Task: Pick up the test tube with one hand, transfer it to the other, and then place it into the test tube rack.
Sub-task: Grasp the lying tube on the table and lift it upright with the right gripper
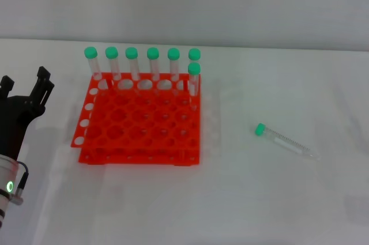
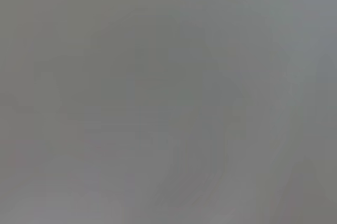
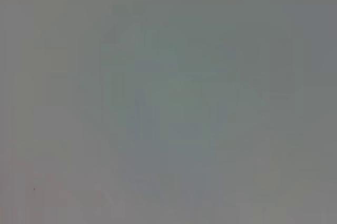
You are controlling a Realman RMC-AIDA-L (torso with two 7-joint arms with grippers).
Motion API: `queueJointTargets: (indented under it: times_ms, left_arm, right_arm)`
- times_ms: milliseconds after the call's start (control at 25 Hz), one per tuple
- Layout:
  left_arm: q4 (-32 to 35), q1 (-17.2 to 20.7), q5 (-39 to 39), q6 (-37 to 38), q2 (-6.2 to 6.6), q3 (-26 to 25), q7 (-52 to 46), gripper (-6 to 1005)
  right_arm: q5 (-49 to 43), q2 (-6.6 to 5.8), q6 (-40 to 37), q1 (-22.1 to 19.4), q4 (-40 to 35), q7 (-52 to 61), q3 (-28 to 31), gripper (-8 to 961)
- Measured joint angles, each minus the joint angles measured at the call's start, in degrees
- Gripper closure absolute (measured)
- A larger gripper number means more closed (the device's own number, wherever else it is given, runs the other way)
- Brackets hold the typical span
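White table [image 1: 242, 199] w/ orange rack [image 1: 138, 132] & loose tube [image 1: 285, 140].

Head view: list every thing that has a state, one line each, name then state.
test tube: lying flat on the table, capped, right of the rack, untouched.
test tube rack: on the table, most holes empty.
seven tubes: upright, capped, six in the rack's far row, one just in front at the right end.
left gripper: open, empty, left of the rack.
right gripper: not in view.
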Motion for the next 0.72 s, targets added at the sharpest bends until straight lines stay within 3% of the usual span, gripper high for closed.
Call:
queueJointTargets:
  times_ms: [400, 520, 720]
  left_arm:
    - [-0.27, 3.39, 0.33, -2.49, -0.09, 0.23, -0.88, 124]
    - [-0.42, 3.96, 0.34, -2.74, -0.19, 0.32, -0.9, 124]
    - [-0.51, 4.98, 0.37, -2.93, -0.23, 0.36, -2.04, 124]
  right_arm:
    - [-1.92, 0.03, 1.24, -0.38, -0.2, 3.2, 0.01, 141]
    - [-6.38, -0.11, 2.98, -0.35, -2.89, 9.61, -0.03, 141]
    - [-16.07, -0.19, 3.97, -0.29, -13.93, 27.73, -1.6, 142]
